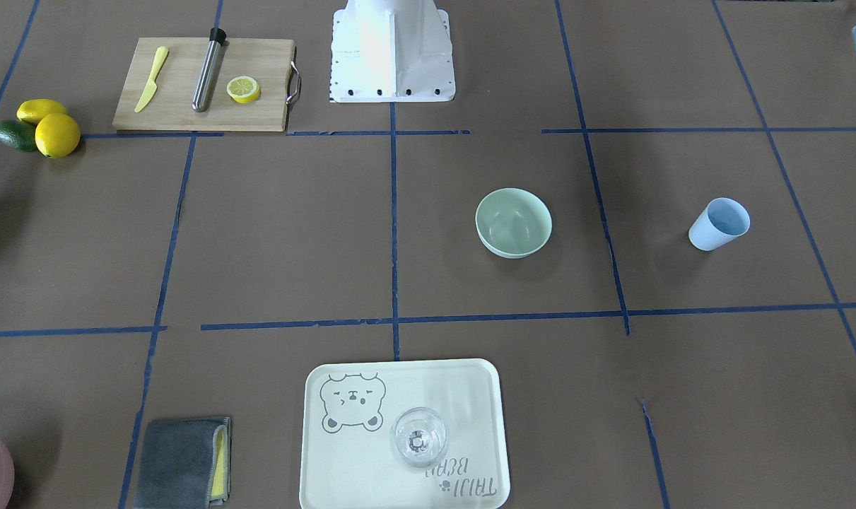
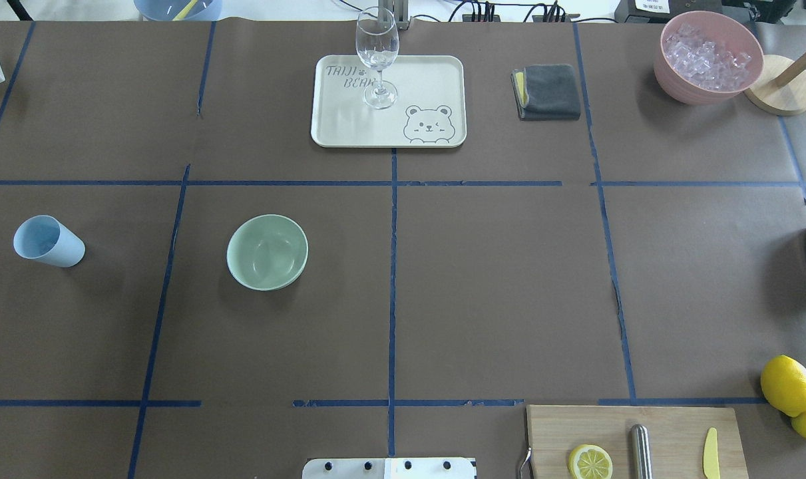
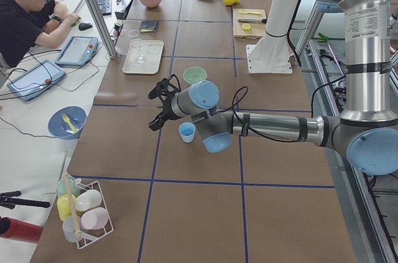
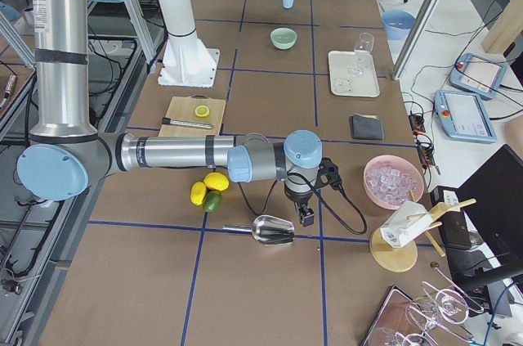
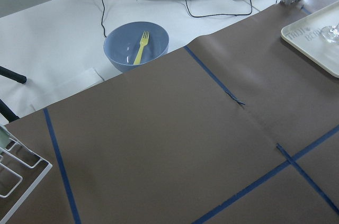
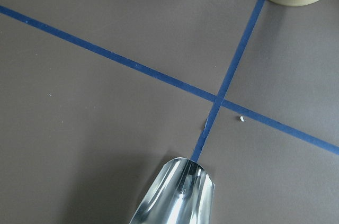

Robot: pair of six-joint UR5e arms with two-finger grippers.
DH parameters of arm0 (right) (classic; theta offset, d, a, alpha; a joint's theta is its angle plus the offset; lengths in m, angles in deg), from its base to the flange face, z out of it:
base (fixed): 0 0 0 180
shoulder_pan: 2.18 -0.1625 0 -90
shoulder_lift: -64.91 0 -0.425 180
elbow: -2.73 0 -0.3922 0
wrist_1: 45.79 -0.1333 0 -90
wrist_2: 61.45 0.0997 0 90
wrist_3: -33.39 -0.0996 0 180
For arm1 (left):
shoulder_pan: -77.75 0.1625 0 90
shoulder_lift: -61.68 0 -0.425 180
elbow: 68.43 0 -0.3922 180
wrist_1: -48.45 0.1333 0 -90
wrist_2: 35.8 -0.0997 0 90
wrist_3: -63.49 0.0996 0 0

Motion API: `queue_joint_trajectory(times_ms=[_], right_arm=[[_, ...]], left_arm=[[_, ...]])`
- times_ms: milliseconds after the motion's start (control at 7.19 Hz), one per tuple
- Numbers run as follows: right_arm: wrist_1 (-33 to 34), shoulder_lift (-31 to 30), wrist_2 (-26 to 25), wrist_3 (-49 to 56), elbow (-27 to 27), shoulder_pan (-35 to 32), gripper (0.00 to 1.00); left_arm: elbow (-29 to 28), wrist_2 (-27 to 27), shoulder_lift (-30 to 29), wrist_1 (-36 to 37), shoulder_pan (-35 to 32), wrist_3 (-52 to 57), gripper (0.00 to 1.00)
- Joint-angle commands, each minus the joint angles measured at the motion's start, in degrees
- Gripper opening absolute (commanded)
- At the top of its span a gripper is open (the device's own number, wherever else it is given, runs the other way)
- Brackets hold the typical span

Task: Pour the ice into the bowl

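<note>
The pale mint-green bowl (image 1: 514, 223) stands empty left of the table's middle in the overhead view (image 2: 267, 251). The ice (image 2: 709, 56) is a heap of clear cubes in a pink container (image 2: 672, 83) at the far right corner. A blue cup (image 2: 48, 241) stands left of the bowl. My left gripper (image 3: 153, 111) hovers just beyond the cup; it is open. My right gripper (image 4: 306, 217) points down beside a metal scoop (image 4: 274, 230) lying on the table, near the pink container (image 4: 394, 182). The scoop's mouth (image 6: 177, 197) fills the bottom of the right wrist view. My right gripper is open.
A cream tray (image 2: 336, 126) with a wine glass (image 2: 378, 56) sits at the far middle, and a grey cloth (image 2: 548, 92) lies beside it. A cutting board (image 2: 669, 426) holds a lemon half, a metal bar and a yellow knife. Lemons (image 2: 787, 384) lie nearby. A wooden stand (image 2: 779, 93) stands by the ice.
</note>
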Motion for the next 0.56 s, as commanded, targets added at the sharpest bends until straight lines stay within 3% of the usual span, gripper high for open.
queue_joint_trajectory(times_ms=[0,417], right_arm=[[-0.1,-1.0,0.2,-1.6,-1.0,-0.1,1.0],[-0.1,-1.2,0.1,-1.5,-0.9,0.0,1.0]], left_arm=[[0.1,-18.9,6.1,-11.6,13.1,-14.1,1.0],[0.2,-49.4,11.2,-17.0,37.5,-28.1,1.0]])
